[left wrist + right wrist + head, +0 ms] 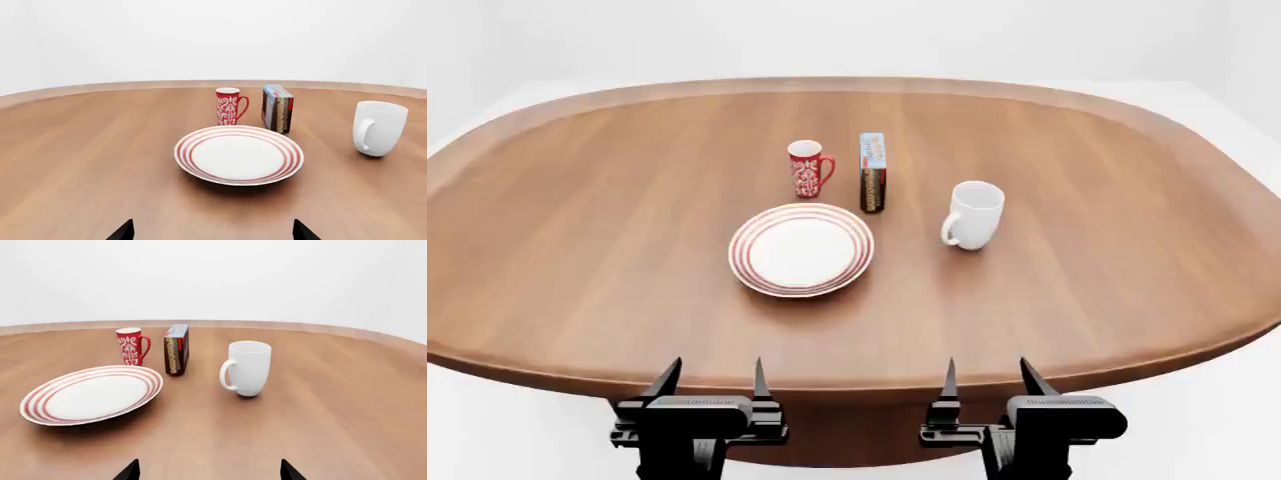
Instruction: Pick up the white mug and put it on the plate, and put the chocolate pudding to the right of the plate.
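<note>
The white mug (976, 213) stands upright on the table, right of the plate (802, 249), its handle toward the plate; it also shows in the right wrist view (248, 368) and the left wrist view (378, 127). The red-ringed plate (239, 154) (93, 393) is bare. The chocolate pudding box (873, 171) stands on edge behind the plate's right side (277, 107) (177, 348). My left gripper (711, 379) and right gripper (986, 377) are open and empty at the table's near edge, well short of everything.
A small red mug with white pattern (809, 167) stands behind the plate, left of the pudding box. The oval wooden table (587, 200) has a raised rim and a white surround beyond it.
</note>
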You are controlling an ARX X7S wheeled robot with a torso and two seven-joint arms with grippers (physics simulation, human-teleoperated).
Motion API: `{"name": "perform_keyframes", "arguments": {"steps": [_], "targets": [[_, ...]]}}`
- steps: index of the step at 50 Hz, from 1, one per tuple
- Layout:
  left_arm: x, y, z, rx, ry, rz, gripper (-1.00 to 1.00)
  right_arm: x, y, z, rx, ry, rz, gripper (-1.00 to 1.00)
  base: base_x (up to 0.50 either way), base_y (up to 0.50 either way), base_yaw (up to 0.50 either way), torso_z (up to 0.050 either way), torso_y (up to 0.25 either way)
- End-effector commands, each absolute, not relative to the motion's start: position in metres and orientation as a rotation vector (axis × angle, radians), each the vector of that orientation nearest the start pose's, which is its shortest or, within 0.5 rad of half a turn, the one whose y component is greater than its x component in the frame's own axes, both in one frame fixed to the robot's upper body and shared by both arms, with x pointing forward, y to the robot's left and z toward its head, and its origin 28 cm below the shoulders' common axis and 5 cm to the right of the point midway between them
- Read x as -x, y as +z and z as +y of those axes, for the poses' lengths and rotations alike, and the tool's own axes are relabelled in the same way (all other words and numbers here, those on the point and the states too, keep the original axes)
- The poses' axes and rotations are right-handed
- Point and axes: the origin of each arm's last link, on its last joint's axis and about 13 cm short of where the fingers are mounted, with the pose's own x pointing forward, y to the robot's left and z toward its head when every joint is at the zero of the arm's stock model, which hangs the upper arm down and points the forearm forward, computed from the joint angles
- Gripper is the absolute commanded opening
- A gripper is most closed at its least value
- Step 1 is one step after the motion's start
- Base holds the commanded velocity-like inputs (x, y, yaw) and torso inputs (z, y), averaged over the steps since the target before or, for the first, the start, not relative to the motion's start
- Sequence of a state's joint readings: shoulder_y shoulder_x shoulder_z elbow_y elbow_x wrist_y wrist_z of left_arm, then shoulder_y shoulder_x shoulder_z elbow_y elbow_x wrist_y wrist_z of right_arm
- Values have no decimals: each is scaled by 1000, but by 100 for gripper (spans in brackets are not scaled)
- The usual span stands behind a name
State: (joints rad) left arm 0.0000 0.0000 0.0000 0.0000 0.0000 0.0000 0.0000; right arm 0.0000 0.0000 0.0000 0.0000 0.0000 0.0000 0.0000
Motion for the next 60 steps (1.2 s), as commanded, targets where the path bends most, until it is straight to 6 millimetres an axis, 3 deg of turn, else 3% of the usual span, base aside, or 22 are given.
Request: {"name": "perform_keyframes", "arguments": {"steps": [1, 10, 24, 31, 33, 35, 36, 37, 38, 40, 46, 60], "targets": [[-211, 13, 206, -8, 5, -1, 100, -210, 12, -98, -8, -20, 16, 100, 0, 0, 0, 0, 0], [-213, 12, 207, -23, 13, 9, 100, -211, 11, -99, -25, -54, 43, 100, 0, 11, 0, 0, 0], [-214, 12, 209, -34, 28, 8, 100, -211, 10, -96, -14, -40, 54, 100, 0, 481, 0, 0, 0], [-216, 14, 210, -32, 32, 27, 100, -215, 14, -96, 6, -60, 63, 100, 0, 0, 0, 0, 0], [-221, 26, 211, -26, 29, 43, 100, -218, 32, -96, -29, -16, 81, 100, 0, 0, 0, 0, 0], [-233, 58, 214, -36, 37, 4, 100, -224, 53, -97, -1, -12, 73, 100, 0, 0, 0, 0, 0], [-239, 75, 216, -33, 44, -6, 100, -230, 80, -98, 25, 5, 43, 100, 0, 0, 0, 0, 0], [-247, 100, 220, -20, 66, -33, 100, -233, 90, -100, 22, 7, 46, 100, 0, 0, 0, 0, 0], [-249, 108, 220, -24, 66, -50, 100, -240, 110, -104, 10, 13, 39, 100, 0, 0, 0, 0, 0], [-253, 117, 222, -16, 73, -79, 100, -245, 121, -107, 3, 13, 9, 100, 0, 0, 0, 0, 0], [-253, 99, 222, -18, 78, -53, 100, -246, 108, -106, 9, 20, 10, 100, 414, 0, 0, 0, 0], [-254, 101, 222, -42, 87, -72, 100, -246, 106, -106, 0, 24, 12, 100, 500, 0, 0, 0, 0]]}}
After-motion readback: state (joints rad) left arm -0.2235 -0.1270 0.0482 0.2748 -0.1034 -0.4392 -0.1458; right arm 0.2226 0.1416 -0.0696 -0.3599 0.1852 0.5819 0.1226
